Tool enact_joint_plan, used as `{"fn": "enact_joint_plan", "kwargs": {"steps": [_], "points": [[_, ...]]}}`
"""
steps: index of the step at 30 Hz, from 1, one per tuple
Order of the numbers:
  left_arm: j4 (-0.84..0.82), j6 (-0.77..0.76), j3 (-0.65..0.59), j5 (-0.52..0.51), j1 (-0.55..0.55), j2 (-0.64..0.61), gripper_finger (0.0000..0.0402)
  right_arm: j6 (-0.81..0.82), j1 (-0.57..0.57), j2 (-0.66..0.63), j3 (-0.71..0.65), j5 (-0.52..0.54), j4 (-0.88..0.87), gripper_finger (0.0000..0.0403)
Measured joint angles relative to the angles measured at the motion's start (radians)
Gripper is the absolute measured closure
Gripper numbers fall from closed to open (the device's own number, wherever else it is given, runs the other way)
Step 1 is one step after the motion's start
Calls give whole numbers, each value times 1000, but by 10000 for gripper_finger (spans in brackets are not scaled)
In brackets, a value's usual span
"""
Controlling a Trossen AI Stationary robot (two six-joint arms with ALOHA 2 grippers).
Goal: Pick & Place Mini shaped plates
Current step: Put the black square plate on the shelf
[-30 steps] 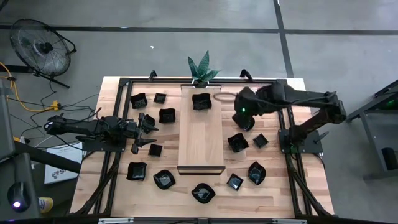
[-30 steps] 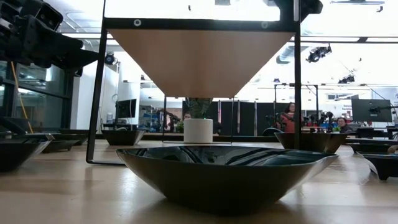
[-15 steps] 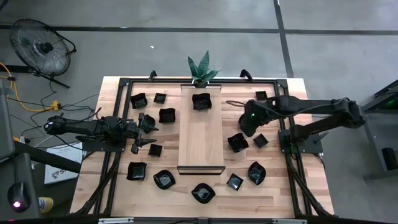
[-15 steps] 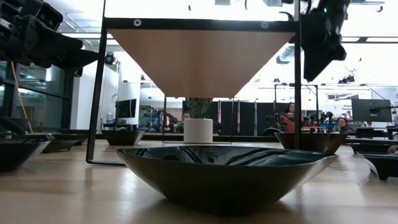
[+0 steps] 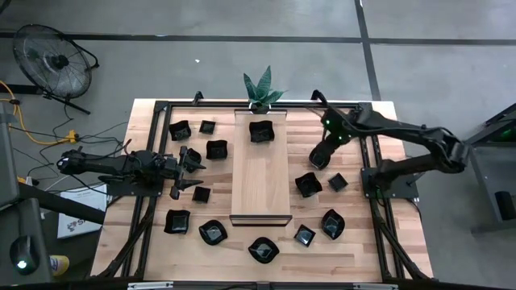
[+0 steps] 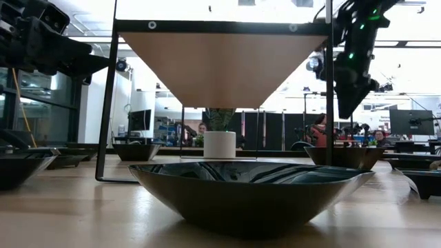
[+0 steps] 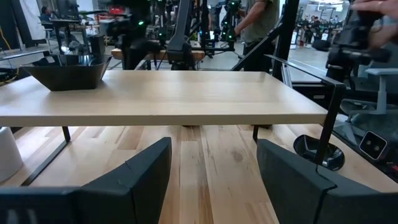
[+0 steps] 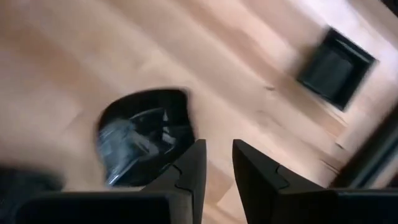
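High view first, reading left to right: your left gripper (image 5: 187, 169) waits at the table's left side, fingers spread wide with nothing between them, among a scatter of mini shaped plates (image 5: 216, 150) on that half. At the centre lies the long wooden board (image 5: 260, 173), carrying a single black plate (image 5: 261, 131) at its far end, close to the potted plant (image 5: 261, 89) at the table's far edge. Right of the board, your right gripper (image 5: 320, 156) hangs tilted downward above bare table, and its wrist camera shows the fingers (image 8: 191, 163) parted by only a narrow gap with nothing between them, so you hold nothing. A wavy-rimmed plate (image 8: 144, 135) sits just beyond the fingertips, with a small square plate (image 8: 336, 59) farther off; from above these look to be the plate (image 5: 308, 184) and the square one (image 5: 338, 182) on the far side of the gripper, now hidden under the arm. Judging by this, you are in the reach for the next pick. The next move calls for widening the fingers, dropping over one raised rim of the wavy plate, and pinching that rim. No brand, label or readable writing shows in any view.
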Motion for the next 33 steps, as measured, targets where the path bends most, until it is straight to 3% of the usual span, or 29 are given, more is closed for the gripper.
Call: {"fn": "enact_joint_plan", "kwargs": {"steps": [5, 14, 27, 33], "points": [[0, 0, 0, 0, 0, 0, 168, 60, -106, 99, 0, 4, 53, 330], [0, 0, 0, 0, 0, 0, 168, 22, -214, 252, 1, 1, 178, 330], [0, 0, 0, 0, 0, 0, 168, -1, -307, 329, 18, 44, 238, 327], [0, 0, 0, 0, 0, 0, 168, -26, -334, 366, 73, 23, 217, 301]]}}
